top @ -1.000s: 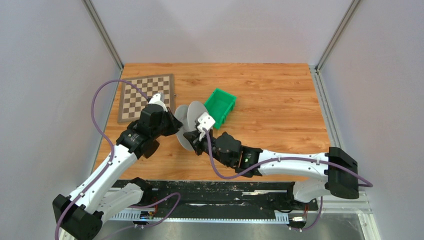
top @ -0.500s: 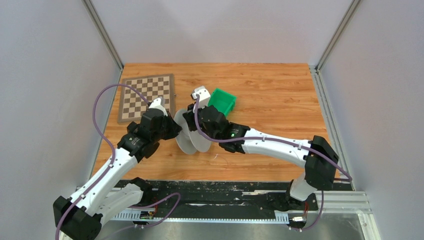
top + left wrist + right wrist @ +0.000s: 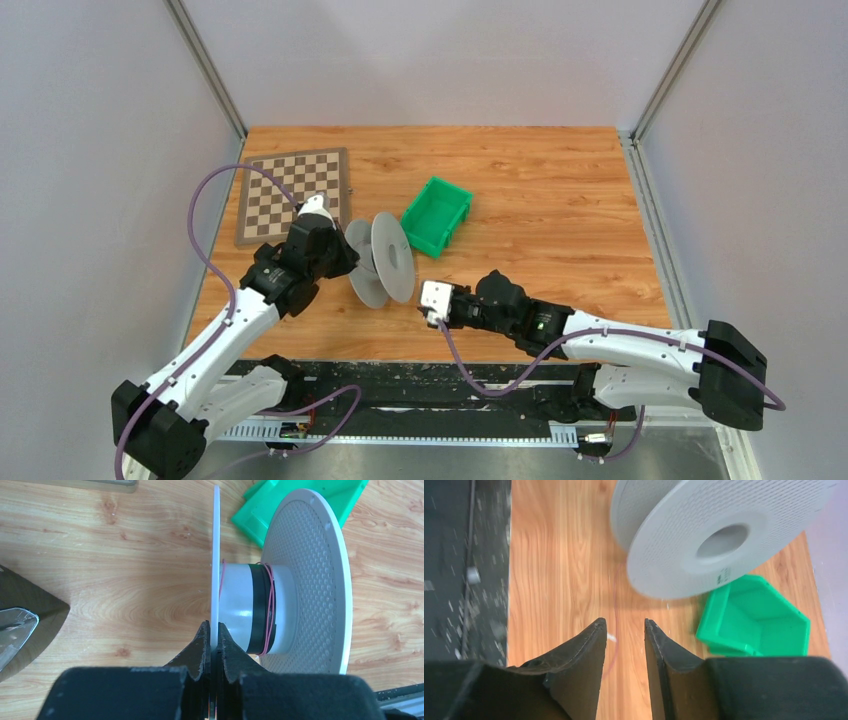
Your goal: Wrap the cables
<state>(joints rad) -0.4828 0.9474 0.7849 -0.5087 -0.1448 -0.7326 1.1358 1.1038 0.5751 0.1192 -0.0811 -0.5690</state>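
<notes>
The pale grey two-disc spool [image 3: 381, 259] stands on edge on the table. My left gripper [image 3: 338, 255] is shut on the rim of its left disc [image 3: 215, 570]. In the left wrist view a thin pinkish cable [image 3: 271, 605] is wound a few turns round the core, over a black band. My right gripper [image 3: 428, 308] is low over the table, right of and nearer than the spool, pointing at it. In the right wrist view its jaws [image 3: 624, 625] are open and empty, and a loose hair-thin strand [image 3: 616, 600] lies on the wood, running between the fingertips.
A green bin [image 3: 437, 215] stands just behind and to the right of the spool, also in the right wrist view [image 3: 754, 615]. A chessboard [image 3: 295, 192] lies at the far left. The table's near edge with its black rail [image 3: 469, 570] is close beside my right gripper.
My right arm has swung from behind the spool to the near side, and now sits low over the table. My left gripper has kept its hold on the disc; the spool has turned slightly.
</notes>
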